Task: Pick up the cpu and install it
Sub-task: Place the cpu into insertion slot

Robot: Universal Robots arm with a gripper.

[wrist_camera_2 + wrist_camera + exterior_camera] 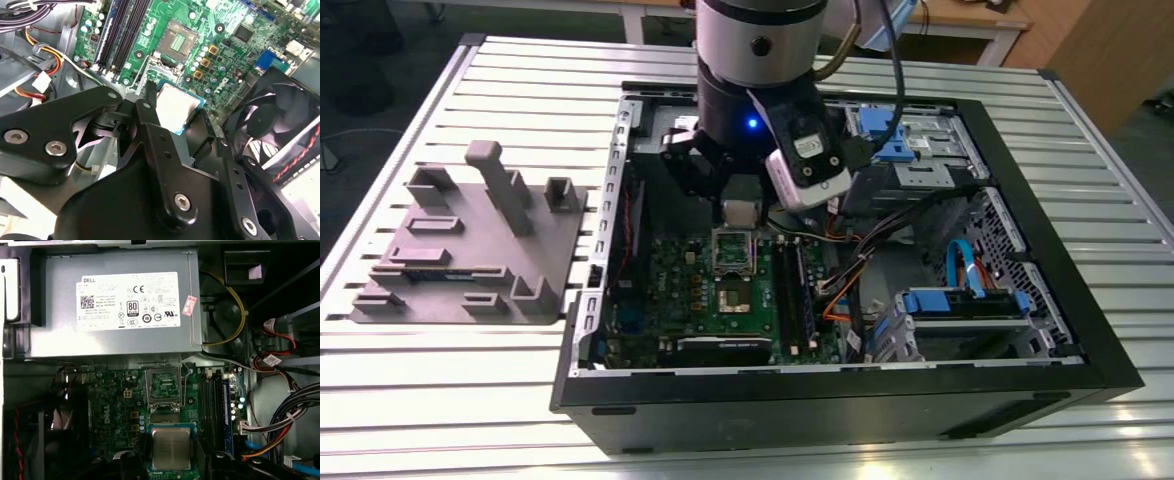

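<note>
We saw the cpu (171, 449) (177, 107) held above the green motherboard (115, 405), silvery top up, not yet seated. The gripper (176, 119) was pinching it, with dark fingers (150, 120) against two opposite edges. The second wrist view gave us the bare socket (177, 39) just beyond the chip, and a black fan (272, 125) near one finger. The first wrist view gave us the grey power supply (115, 340) bordering the board, the memory slots (215, 400) beside the socket, and cables (280, 415) past them. In the exterior view the arm stood inside the open case (1067, 300), with room on either side up to its walls. A grey fixture (467, 250) lay well apart on the slatted table (454, 400).
</note>
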